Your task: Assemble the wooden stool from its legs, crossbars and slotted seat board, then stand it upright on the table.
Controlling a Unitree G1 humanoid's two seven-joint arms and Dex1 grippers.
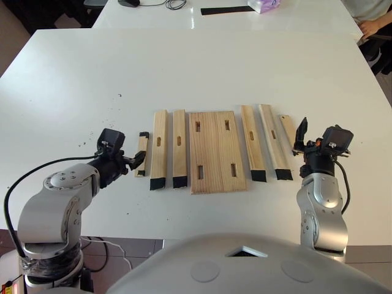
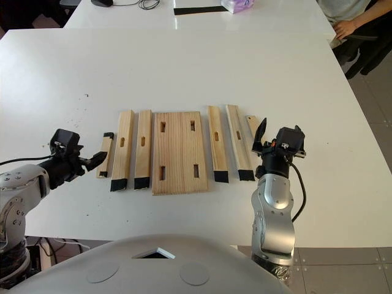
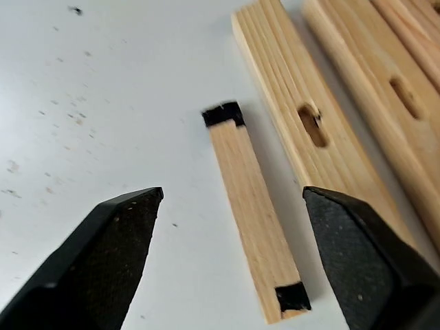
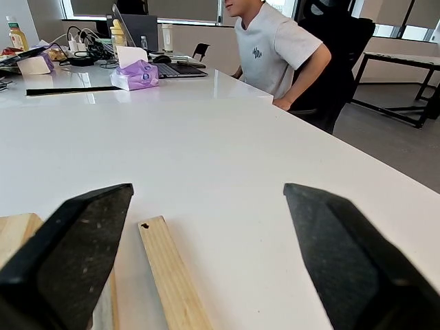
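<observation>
Wooden stool is in pieces from where I sit, every part lying flat in a row on the white counter. The slotted seat board is in the middle, its four slots facing up. To its left lie the left inner leg and left outer leg, side by side, with black tape on their near ends. Beyond them is the short left crossbar, black at both ends. To the board's right are the right inner leg, the right outer leg and the short right crossbar. My left claw is spread wide and grips nothing. It sits low at the left crossbar's near end, with the bar lined up between its fingers. My right claw is likewise spread wide and empty, just beside the right crossbar's near end.
</observation>
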